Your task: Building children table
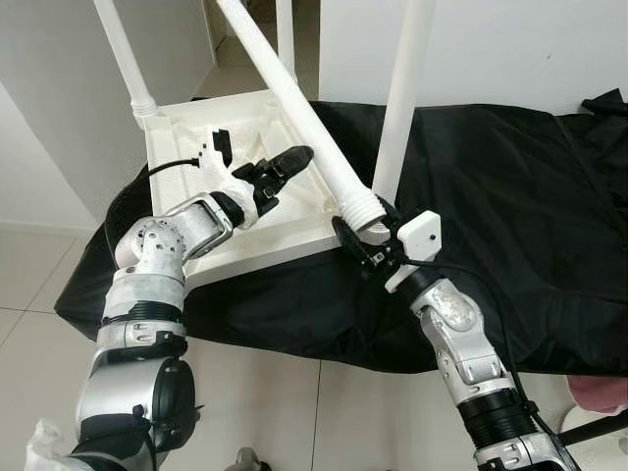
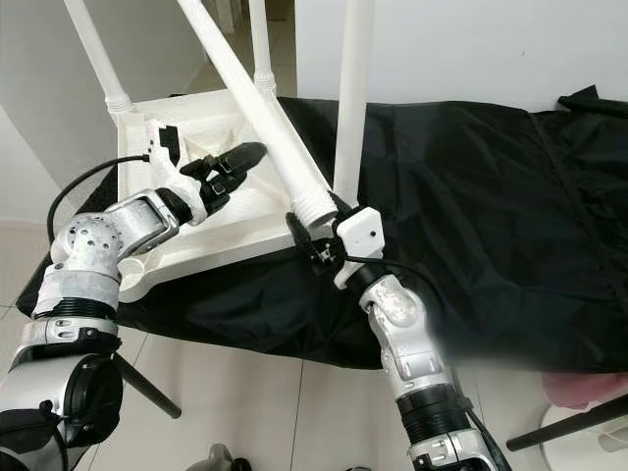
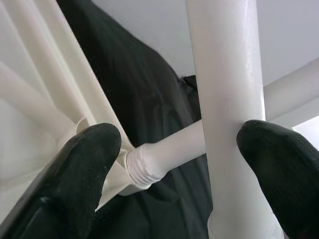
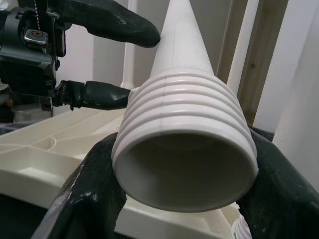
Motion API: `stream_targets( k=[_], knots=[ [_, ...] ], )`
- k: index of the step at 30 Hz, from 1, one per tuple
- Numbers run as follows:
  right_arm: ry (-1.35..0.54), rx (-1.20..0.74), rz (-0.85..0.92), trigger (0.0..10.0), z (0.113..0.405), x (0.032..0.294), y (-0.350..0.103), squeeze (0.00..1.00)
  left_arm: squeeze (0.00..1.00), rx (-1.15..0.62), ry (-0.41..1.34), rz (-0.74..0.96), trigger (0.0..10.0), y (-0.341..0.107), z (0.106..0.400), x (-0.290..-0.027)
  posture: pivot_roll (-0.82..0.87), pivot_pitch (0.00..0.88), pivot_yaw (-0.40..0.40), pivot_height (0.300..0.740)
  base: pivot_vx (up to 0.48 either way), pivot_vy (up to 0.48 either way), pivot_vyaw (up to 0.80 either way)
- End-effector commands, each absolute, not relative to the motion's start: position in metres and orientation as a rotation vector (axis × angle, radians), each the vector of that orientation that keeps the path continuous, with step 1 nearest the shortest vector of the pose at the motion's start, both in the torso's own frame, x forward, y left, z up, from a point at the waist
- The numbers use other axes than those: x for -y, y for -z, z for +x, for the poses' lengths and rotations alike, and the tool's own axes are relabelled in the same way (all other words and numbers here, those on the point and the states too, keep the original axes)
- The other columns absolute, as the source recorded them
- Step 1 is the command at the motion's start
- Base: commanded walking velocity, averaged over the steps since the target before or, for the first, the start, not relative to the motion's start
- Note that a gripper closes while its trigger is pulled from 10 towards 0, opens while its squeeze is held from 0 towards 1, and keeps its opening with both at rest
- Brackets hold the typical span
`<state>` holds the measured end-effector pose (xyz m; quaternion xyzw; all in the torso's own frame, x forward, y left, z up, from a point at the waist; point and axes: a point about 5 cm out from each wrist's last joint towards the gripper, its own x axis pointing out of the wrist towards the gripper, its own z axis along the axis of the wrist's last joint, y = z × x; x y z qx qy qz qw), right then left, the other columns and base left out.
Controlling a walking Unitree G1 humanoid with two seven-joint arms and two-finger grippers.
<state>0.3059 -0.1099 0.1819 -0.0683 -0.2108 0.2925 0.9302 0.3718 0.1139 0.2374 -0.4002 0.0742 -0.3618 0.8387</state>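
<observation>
our right gripper fingers clamp the threaded end of a loose leg, held tilted over the upturned tabletop on the black cloth. our left gripper hovers above the tabletop beside the leg, fingers spread, holding nothing. three legs already stand in their sockets. risk, we judge: the tilted thread meets its socket askew and cross-threads, or the long leg knocks a standing one.
</observation>
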Motion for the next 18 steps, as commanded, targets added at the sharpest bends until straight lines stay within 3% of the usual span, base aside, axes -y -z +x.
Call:
stream_targets(
  k=[1,18],
  knots=[
    [-0.648,0.435,-0.15,10.0,0.303,0.102,-0.182,0.0,0.0,-0.171,0.784,-0.856,10.0,-0.242,0.374,-0.109,0.0,0.061,0.074,0.74,0.0,0.0,0.0],
    [-0.661,0.386,-0.123,10.0,0.299,0.098,-0.169,0.0,0.0,-0.135,0.874,-0.949,10.0,-0.256,0.37,-0.112,-0.01,0.052,0.078,0.74,0.0,0.0,0.0]
  ],
)
